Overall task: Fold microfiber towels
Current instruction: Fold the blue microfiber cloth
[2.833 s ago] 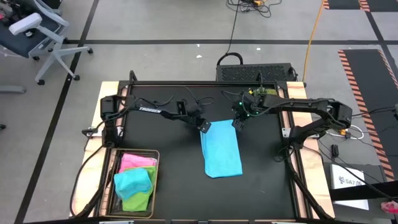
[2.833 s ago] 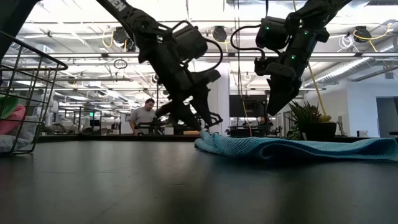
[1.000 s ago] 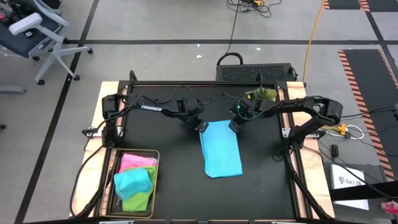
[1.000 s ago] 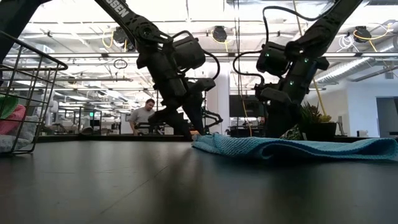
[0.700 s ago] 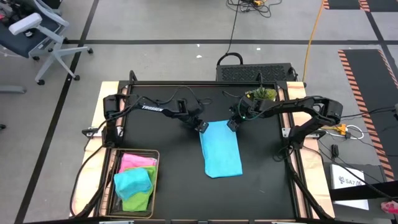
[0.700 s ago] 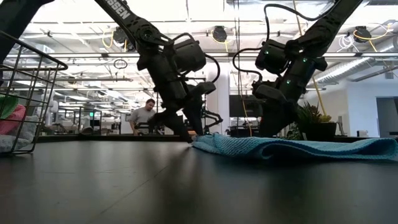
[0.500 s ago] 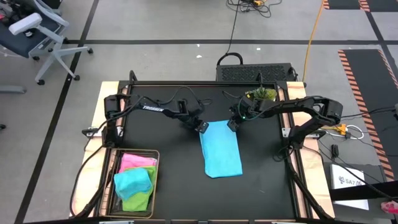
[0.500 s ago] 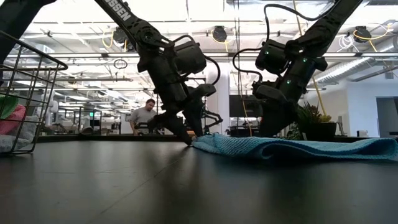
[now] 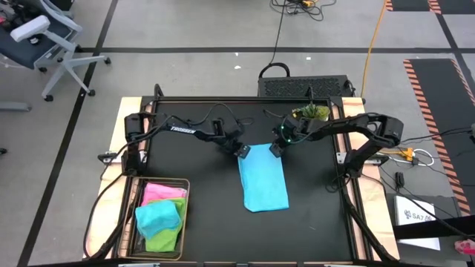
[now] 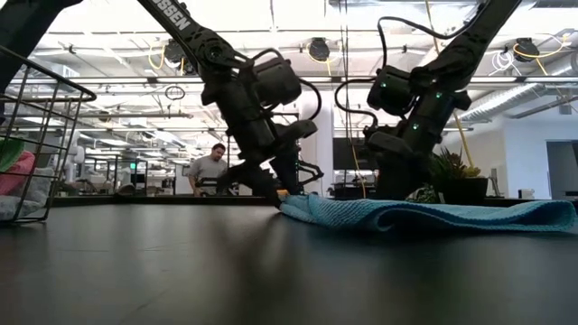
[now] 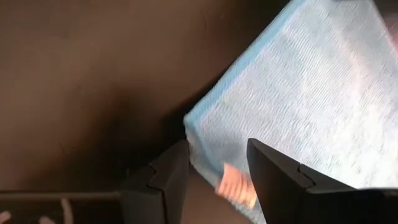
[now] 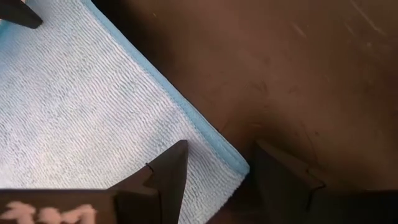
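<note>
A light blue towel (image 9: 264, 179) lies folded into a long strip on the black table, running from far to near. My left gripper (image 9: 243, 153) is open, down at the strip's far left corner (image 11: 194, 124); one finger stands over the cloth, the other over bare table. My right gripper (image 9: 275, 149) is open, down at the far right corner (image 12: 239, 165), standing the same way. Pink (image 9: 159, 192), teal (image 9: 159, 216) and lime green (image 9: 165, 239) towels lie in the wire basket (image 9: 185, 182). A pale grey-white towel shows low in the basket. My left gripper's open fingers (image 11: 273, 171) come down from above astride the towel's far left corner; I cannot tell whether they touch the cloth. My right gripper's open fingers (image 12: 165, 177) come down astride the far right corner; I cannot tell whether they touch it.
The wire basket stands at the table's near left corner and also shows at the low view's left edge (image 10: 36, 144). A small potted plant (image 9: 312, 113) stands at the far right behind the right arm. A person (image 10: 209, 170) stands far off in the room.
My right gripper has gone a little toward the table's left edge and down onto the towel's far right corner. My left gripper stays low at the far left corner. The towel lies as before.
</note>
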